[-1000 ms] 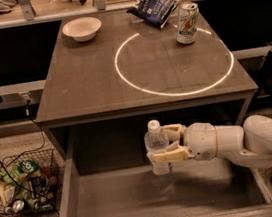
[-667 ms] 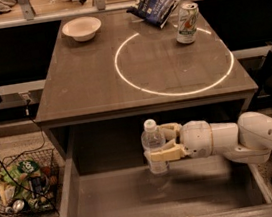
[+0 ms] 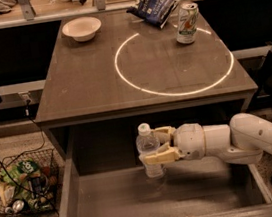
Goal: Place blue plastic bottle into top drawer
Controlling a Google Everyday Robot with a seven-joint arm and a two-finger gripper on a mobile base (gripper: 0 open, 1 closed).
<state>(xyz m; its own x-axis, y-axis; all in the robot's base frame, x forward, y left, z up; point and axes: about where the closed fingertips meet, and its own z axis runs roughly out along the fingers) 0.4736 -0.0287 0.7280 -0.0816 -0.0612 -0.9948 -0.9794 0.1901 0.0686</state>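
The blue plastic bottle (image 3: 149,151), clear with a white cap, stands upright over the open top drawer (image 3: 115,209), near its back and middle. My gripper (image 3: 153,146) reaches in from the right on a white arm. Its tan fingers (image 3: 162,156) are closed around the bottle's body. The bottle's base is at or just above the drawer's grey bottom; I cannot tell if it touches.
On the table top (image 3: 87,82) stand a white bowl (image 3: 82,28) at the back left, a dark blue chip bag (image 3: 154,6) and a green-and-white soda can (image 3: 186,23) at the back right. A wire basket of trash (image 3: 23,187) sits on the floor at the left.
The gripper and the bottle have shifted slightly to the left over the drawer. The grip on the bottle is unchanged.
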